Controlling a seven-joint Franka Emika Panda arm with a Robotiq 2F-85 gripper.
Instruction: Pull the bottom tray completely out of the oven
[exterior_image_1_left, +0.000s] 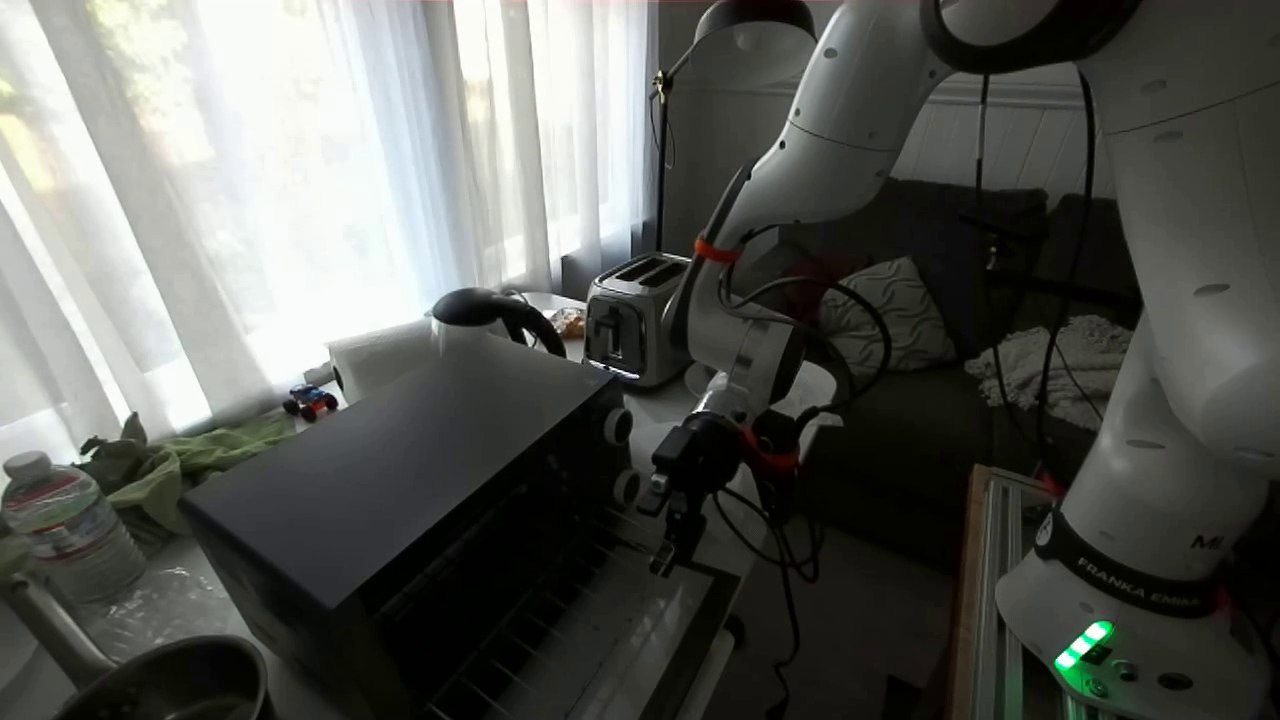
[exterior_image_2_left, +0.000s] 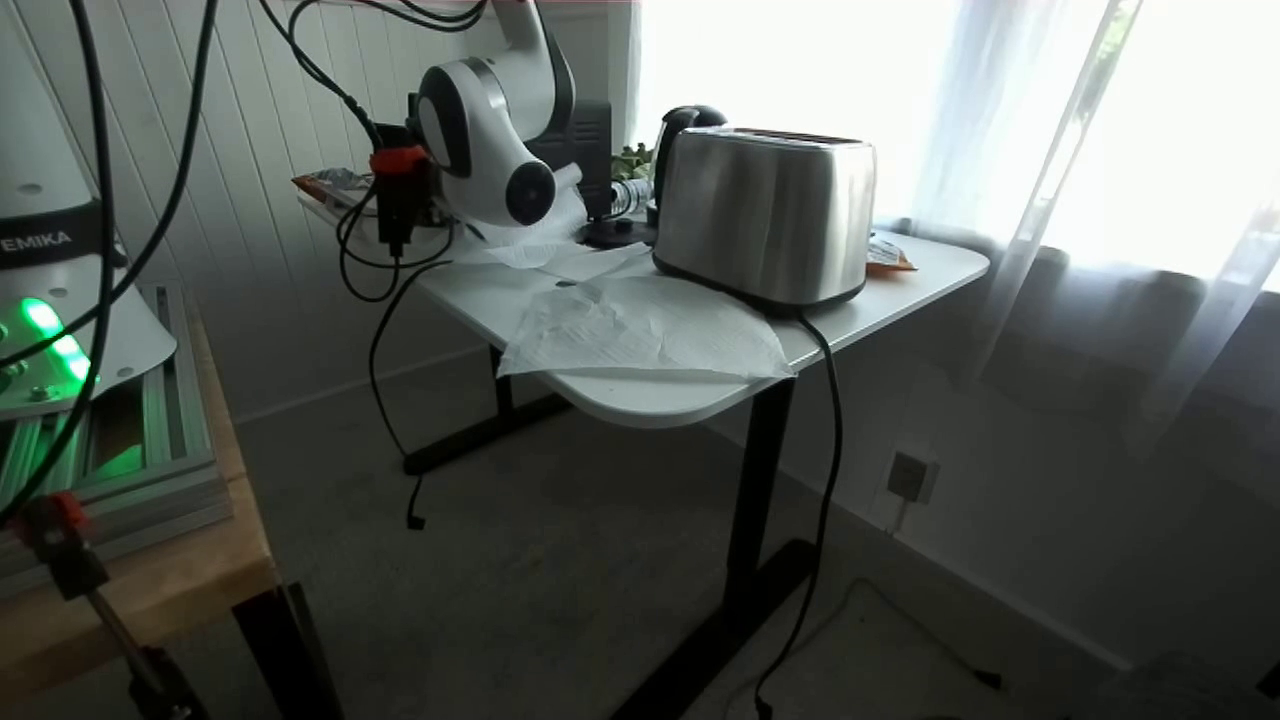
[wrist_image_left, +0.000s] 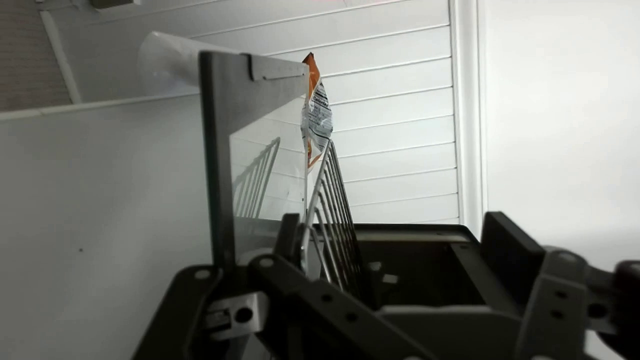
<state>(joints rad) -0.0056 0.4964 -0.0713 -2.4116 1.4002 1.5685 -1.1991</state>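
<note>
The oven (exterior_image_1_left: 410, 430) is a black box on the table, its glass door (exterior_image_1_left: 692, 640) folded down. A wire rack of parallel silvery bars, the bottom tray (wrist_image_left: 340, 220), juts out of the dark oven interior (wrist_image_left: 430, 270) over the door's glass. My gripper (wrist_image_left: 400, 242) stands open in front of the oven, its jaws wide apart. The rack's front rod runs between them, close along the left finger (wrist_image_left: 287, 235); whether they touch I cannot tell. Well away from the rack is the right finger (wrist_image_left: 512, 255). In an exterior view the gripper (exterior_image_1_left: 657, 530) is low over the door.
A shiny toaster (exterior_image_2_left: 765, 215) and a kettle (exterior_image_1_left: 480, 310) stand past the oven's knob side. At the opposite side are a pot (exterior_image_1_left: 180, 690) and a water bottle (exterior_image_1_left: 70, 530). An orange packet (wrist_image_left: 317, 117) lies beyond the rack. Cables (exterior_image_1_left: 790, 600) hang below the wrist.
</note>
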